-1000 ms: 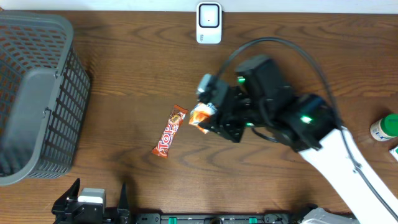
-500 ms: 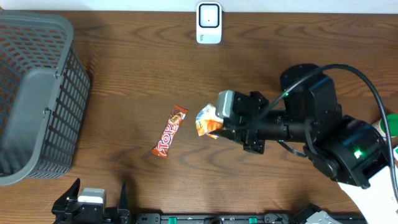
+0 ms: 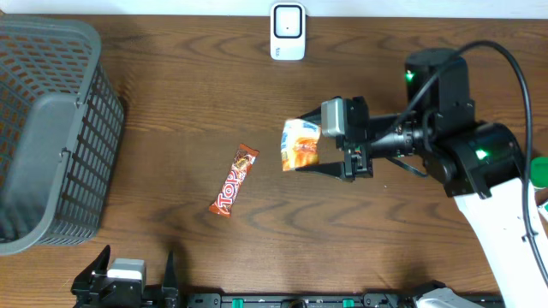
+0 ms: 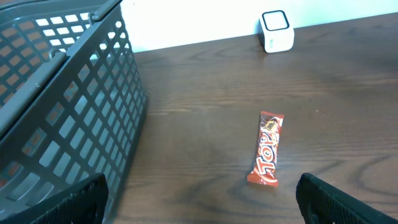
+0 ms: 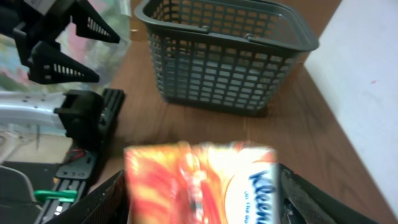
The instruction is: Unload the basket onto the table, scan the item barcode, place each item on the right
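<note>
An orange and white Kleenex tissue pack [image 3: 301, 145] hangs above the table's middle, between the fingers of my right gripper [image 3: 315, 147]. In the right wrist view the tissue pack [image 5: 199, 183] is blurred and fills the gap, touching both sides of the right gripper [image 5: 200, 208]. A white scanner [image 3: 288, 32] stands at the table's far edge, behind and a little left of the pack. My left gripper [image 4: 202, 199] rests open at the near edge with nothing in it. No barcode can be made out.
A red Top candy bar [image 3: 234, 180] lies on the wood left of the pack. A grey mesh basket [image 3: 51, 128] takes up the left end. A green-capped bottle [image 3: 538, 171] sits at the right edge.
My right arm swung to the right and back, carrying the pack up and rightward. The pack now looks flatter and wider between the jaws. The left arm has not moved.
</note>
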Controlling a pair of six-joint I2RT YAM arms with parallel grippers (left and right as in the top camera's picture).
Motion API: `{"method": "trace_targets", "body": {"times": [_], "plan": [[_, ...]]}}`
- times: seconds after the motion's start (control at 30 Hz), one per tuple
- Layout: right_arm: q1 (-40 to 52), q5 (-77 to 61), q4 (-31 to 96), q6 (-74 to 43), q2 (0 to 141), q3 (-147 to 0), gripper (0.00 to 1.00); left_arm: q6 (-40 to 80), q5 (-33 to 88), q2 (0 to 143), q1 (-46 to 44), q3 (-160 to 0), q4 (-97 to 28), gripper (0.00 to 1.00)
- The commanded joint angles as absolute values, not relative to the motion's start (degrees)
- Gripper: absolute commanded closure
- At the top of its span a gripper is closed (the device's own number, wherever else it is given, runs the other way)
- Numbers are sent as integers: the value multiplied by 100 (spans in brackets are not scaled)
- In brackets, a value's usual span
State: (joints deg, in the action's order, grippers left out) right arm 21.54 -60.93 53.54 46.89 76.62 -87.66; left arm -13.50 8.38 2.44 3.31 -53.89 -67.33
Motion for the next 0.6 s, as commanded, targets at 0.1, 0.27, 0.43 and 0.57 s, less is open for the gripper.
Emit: {"method": "trace_targets", "body": {"times": [0.1, 0.27, 0.43, 0.57], "plan": [[2119, -6573, 5376, 4790, 7846, -8829, 34, -1363, 786, 231, 318, -5422, -6731, 4], [2119, -6604, 5605, 4786, 7872, -8829, 31, -1363, 786, 231, 318, -5422, -6731, 4], [2119, -5701, 6276, 4289, 7959, -8827, 21, -1363, 786, 231, 318, -5422, -6731, 4], [2119, -5009, 6340, 3092, 8252, -8827, 16, -1363, 786, 231, 318, -5422, -6731, 4]]}}
